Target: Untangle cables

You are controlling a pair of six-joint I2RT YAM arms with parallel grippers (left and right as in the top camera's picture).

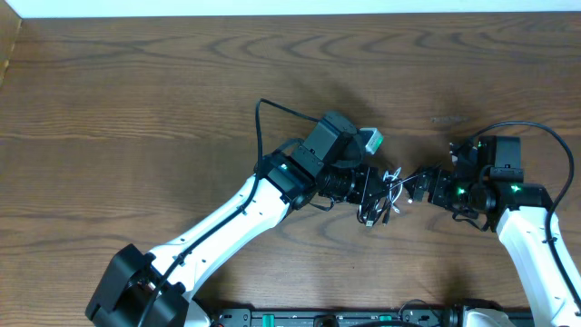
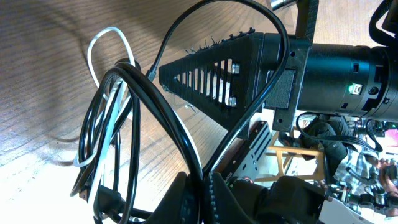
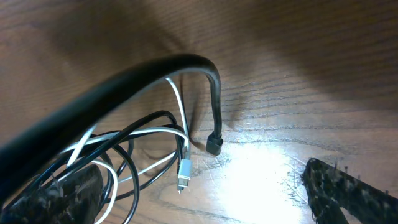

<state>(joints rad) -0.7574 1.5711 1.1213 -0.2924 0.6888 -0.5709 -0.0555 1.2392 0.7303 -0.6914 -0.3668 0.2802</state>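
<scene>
1. Three thin flexible cables point(image 1: 388, 189), two black and one white, hang looped together above the brown wooden table point(image 1: 136, 91), between both claws.
2. Left gripper point(image 1: 372, 200) is clamped fully closed on the bundle.
3. Right gripper point(image 1: 425, 186) gapes wide, gripping nothing; two plug ends point(image 3: 182, 174) hang above the wood between its fingers.

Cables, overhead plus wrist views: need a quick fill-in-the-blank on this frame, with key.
1. The left gripper is ____ on the cables.
2. The right gripper stands ____, holding nothing.
3. The white cable loops among ____ ones.
4. The table is made of ____.
Missing words: shut; open; black; wood.
</scene>
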